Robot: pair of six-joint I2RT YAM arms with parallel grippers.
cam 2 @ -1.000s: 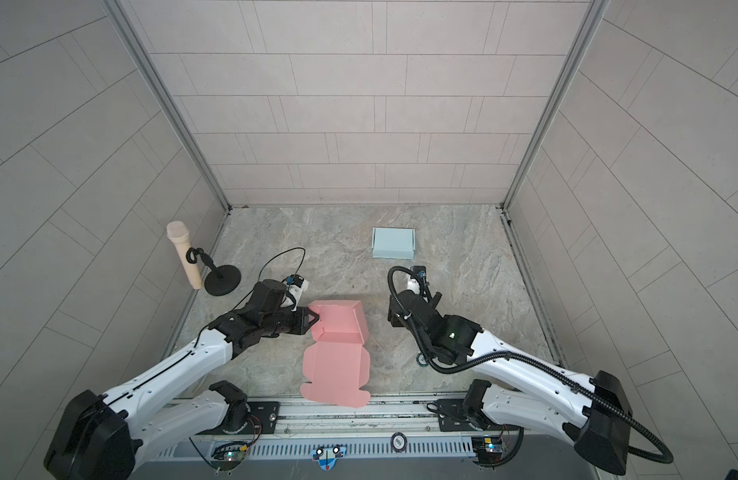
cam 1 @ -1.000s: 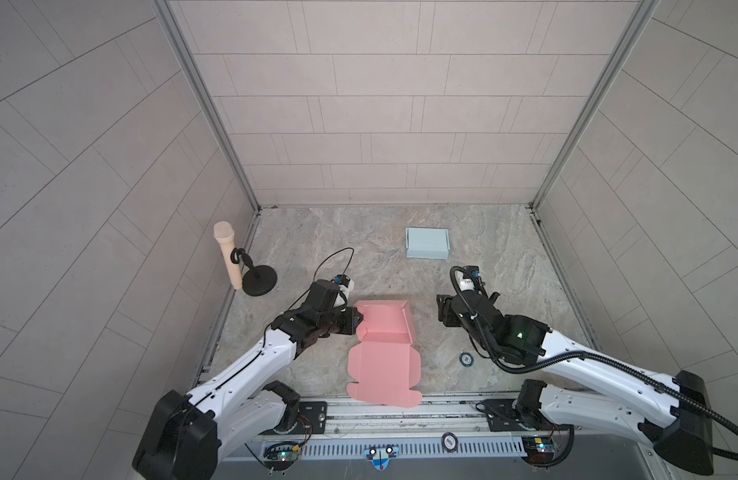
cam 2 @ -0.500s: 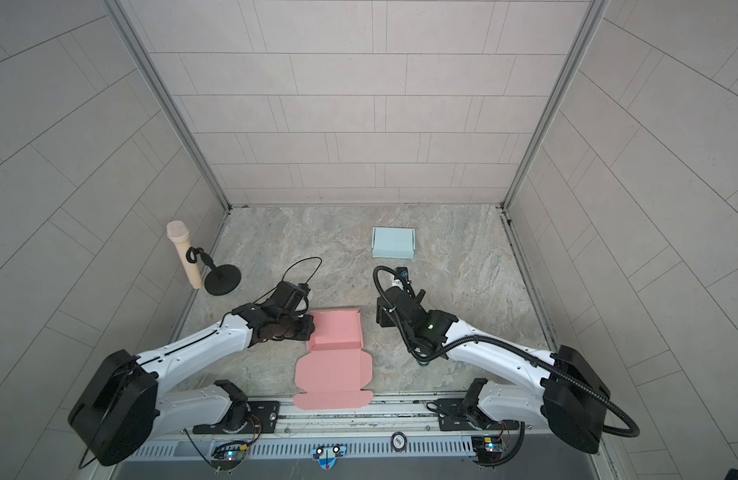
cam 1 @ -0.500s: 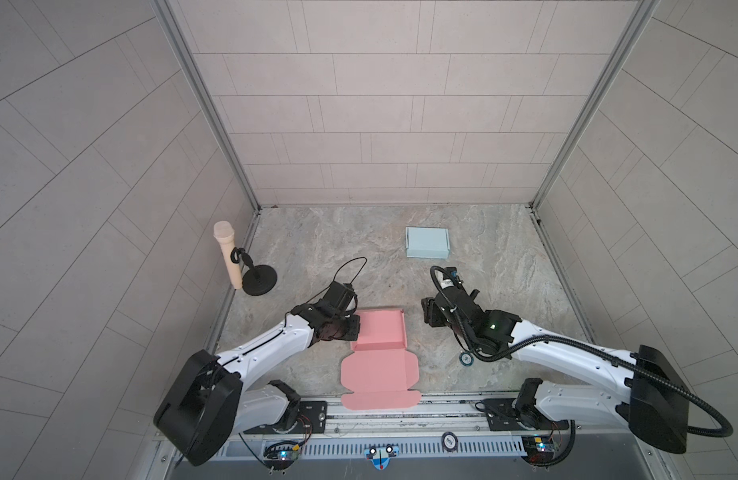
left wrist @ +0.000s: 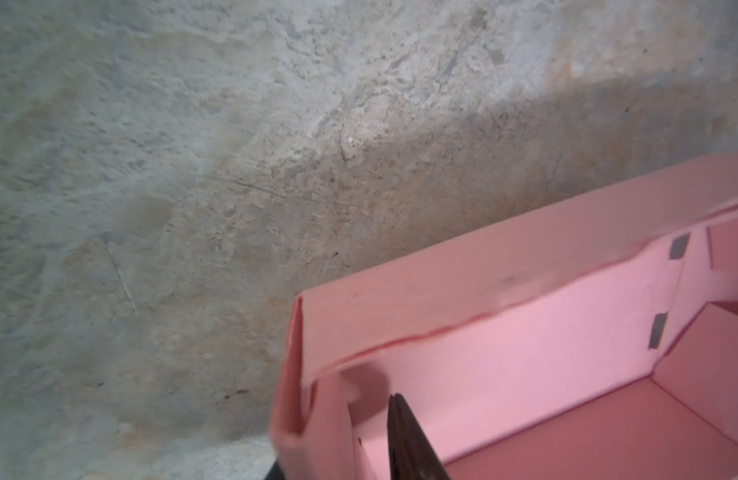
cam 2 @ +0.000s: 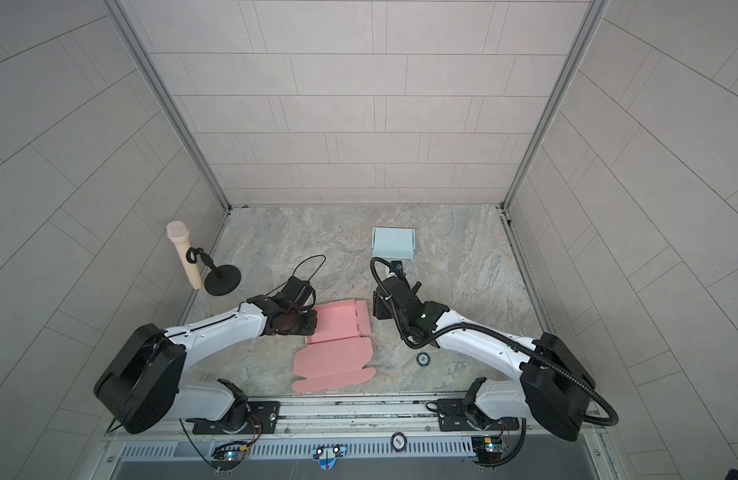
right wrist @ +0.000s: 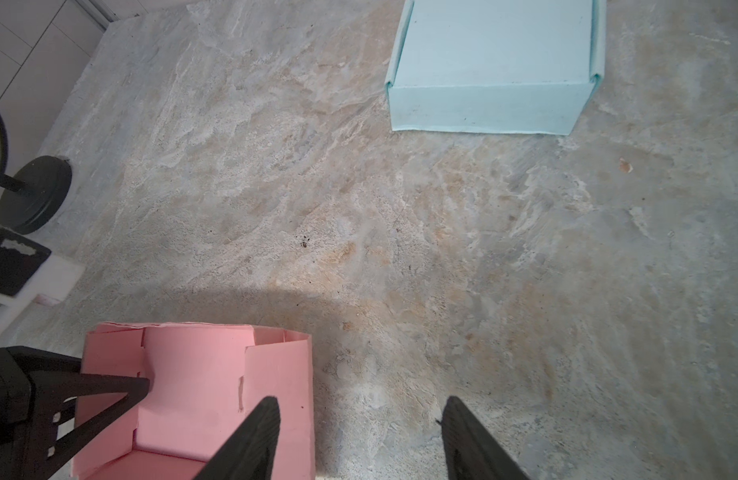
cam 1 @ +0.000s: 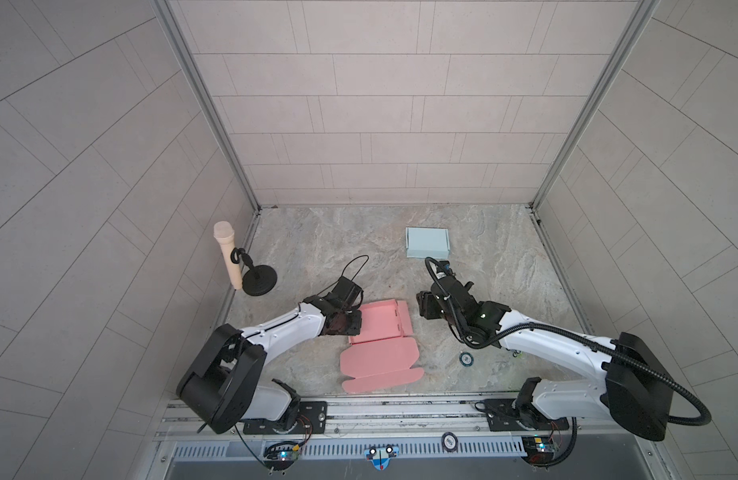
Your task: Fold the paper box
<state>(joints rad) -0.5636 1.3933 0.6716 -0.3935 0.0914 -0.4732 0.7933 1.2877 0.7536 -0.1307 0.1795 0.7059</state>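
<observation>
While L gripper sat loose-jawed astride pink box's left wall, one finger inside, R gripper hung wide-jawed, empty, by its right flap. Box lay front-centre on table, lid flat toward front rail; far half free bar blue box and loaded black stand. Disc label unreadable.

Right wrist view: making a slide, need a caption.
Open right pincer beside the half-folded pink box; folded blue box beyond.

My stone table carries the pink box at lower centre, a blue box above it, a stand at left and a ring at right.
</observation>
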